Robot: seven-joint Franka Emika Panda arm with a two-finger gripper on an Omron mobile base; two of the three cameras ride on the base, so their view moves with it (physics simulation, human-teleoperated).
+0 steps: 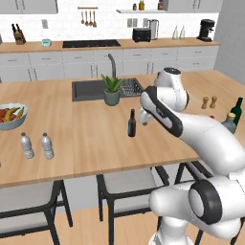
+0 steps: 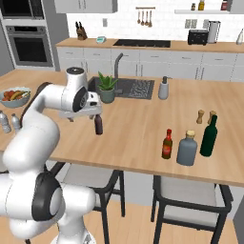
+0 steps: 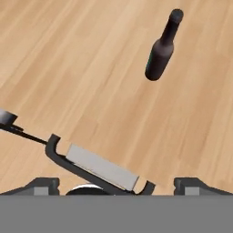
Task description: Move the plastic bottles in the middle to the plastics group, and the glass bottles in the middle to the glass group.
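Near the middle of the wooden island counter [image 1: 86,134] the near-black bottle [image 1: 132,123] stands upright, apart from the empty, spread gripper [image 3: 113,184] hovering above. Judged step: reaching for it. Next, lower around its neck, close, carry toward the green wine bottle [image 2: 208,136].

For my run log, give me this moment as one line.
gripper: open, empty | dark bottle: upright mid-counter, ungrasped | red-necked bottle: beside glass group
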